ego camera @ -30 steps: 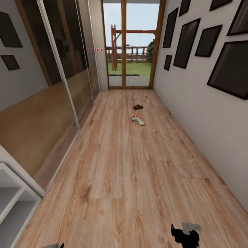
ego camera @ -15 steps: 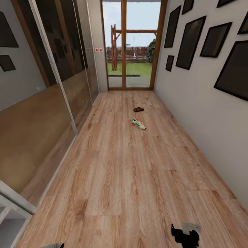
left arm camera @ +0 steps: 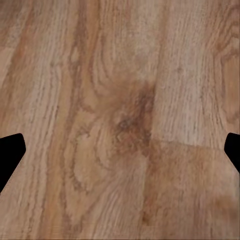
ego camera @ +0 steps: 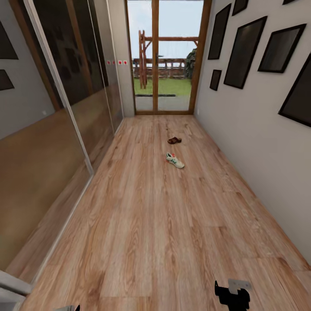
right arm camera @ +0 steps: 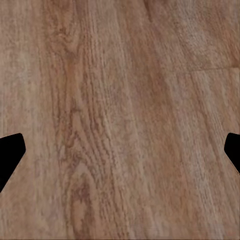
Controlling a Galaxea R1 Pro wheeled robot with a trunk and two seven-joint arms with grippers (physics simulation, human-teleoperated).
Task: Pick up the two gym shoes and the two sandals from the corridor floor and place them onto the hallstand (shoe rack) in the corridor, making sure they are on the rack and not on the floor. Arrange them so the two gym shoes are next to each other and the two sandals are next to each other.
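- Ahead, one gym shoe [ego camera: 175, 160] lies on the corridor floor [ego camera: 151, 224], a sandal [ego camera: 174, 140] just beyond.
- Left gripper [left arm camera: 120, 150] and right gripper [right arm camera: 120, 150]: spread wide, empty.

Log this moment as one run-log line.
phase: in corridor, far from shoes | floor: sneaker, sandal beyond it | left gripper: open, empty | right gripper: open, empty

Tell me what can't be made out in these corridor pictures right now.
- Sandal, head view: far down the floor, too small to show its straps.
- Gym shoe, head view: laces too small to make out.
- Hallstand, head view: only a pale corner, cut off by the frame's edge.
- Right gripper, head view: cut by the bottom edge; the right wrist view shows its fingertips spread, nothing between.
- Left gripper: fingertips at the frame's sides.
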